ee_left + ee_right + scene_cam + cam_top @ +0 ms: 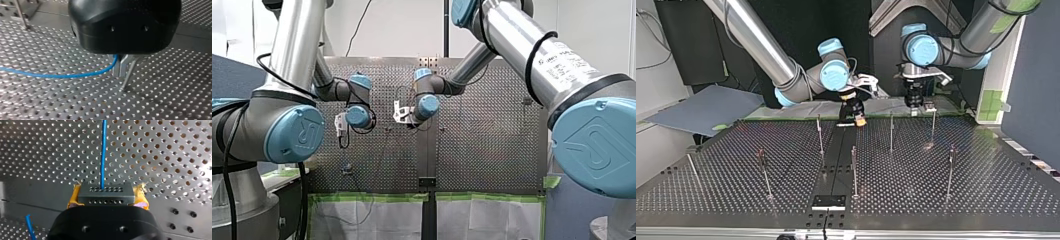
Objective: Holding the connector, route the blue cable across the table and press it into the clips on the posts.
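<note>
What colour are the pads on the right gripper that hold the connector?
Yellow pads; the right wrist view shows them best.

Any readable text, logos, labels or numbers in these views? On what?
"UR", a stylised embossed logo, as best it reads: my left arm's joint cap.
The same logo: my right arm's joint cap.
Printed label on my right arm: too blurred to read.
Top and wrist views: nothing legible.
</note>
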Controlling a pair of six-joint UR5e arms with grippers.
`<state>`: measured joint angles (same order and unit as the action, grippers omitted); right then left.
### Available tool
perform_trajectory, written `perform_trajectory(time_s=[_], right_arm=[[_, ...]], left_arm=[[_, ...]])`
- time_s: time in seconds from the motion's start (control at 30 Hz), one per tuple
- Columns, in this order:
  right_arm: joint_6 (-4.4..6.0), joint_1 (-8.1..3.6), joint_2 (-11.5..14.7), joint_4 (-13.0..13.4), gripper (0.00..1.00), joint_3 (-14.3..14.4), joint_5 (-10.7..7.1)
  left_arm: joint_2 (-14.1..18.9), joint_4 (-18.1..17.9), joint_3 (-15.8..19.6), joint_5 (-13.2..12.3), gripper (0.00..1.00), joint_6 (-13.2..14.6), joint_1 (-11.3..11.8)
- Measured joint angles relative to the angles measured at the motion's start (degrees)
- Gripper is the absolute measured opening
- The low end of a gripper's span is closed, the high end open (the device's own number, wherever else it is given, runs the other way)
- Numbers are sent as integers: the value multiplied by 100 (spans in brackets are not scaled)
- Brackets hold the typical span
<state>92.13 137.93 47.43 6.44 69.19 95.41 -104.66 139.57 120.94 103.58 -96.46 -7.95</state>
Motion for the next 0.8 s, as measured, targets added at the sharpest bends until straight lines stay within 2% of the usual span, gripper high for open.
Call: perform_trajectory(time_s=[0.2,0.37,0.53,0.8], right_arm=[[4,1,-1,-2,0,45,-66],[35,-27,-1,8,0,64,-197],[90,-97,-7,39,0,65,-315],[145,-215,-109,120,0,65,-383]], left_arm=[[-294,-224,2,-64,0,-63,-34],[-387,-371,-1,-139,0,-118,-10],[-414,-507,-5,-257,0,-172,27],[-708,-649,-103,-400,0,-218,24]])
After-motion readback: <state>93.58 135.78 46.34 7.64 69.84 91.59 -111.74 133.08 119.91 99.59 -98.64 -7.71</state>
